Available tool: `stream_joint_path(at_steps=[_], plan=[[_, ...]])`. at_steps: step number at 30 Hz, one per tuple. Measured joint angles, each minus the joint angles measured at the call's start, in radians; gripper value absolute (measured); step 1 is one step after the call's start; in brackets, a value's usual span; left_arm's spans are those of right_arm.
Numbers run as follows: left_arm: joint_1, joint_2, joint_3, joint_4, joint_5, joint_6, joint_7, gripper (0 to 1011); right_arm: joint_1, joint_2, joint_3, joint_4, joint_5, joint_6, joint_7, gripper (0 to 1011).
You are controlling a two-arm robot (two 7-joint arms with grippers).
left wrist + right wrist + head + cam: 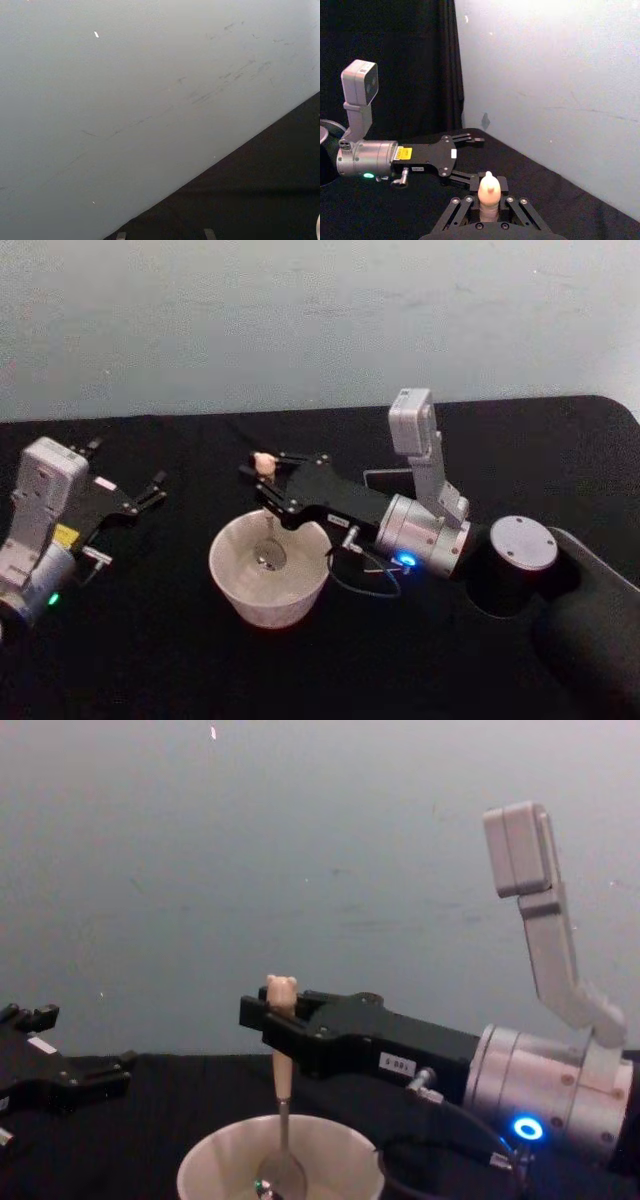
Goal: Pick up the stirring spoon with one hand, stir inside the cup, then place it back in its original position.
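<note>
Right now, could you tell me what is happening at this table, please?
The right end effector is shut on the stirring spoon, holding it upright with its metal bowl down inside the cup, apparently stirring. The left end effector sits open and idle off to the left.

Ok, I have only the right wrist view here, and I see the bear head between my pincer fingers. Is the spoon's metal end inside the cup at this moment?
Observer: Yes. In the chest view the right pincer holds the stirring spoon upright, and its metal bowl is below the rim of the cup.
Operator: Is it at the middle of the cup or near the wall?
Observer: In the head view it is near the middle.
Operator: And how does the left pincer stand to the cup?
Observer: The left pincer is open, holds nothing, and is apart from the cup, on its left side.
</note>
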Motion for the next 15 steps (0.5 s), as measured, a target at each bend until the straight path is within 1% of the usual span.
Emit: stream_joint_path(at_steps=[9,15], plan=[[0.000,0.000,0.000,0.000,0.000,0.000,0.000,1001,-0.006,0.006,0.011,-0.007,-0.003,-0.003,-0.001,208],[0.000,0.000,0.000,0.000,0.000,0.000,0.000,1001,-0.016,0.013,0.019,-0.030,0.001,-0.001,-0.002,208]])
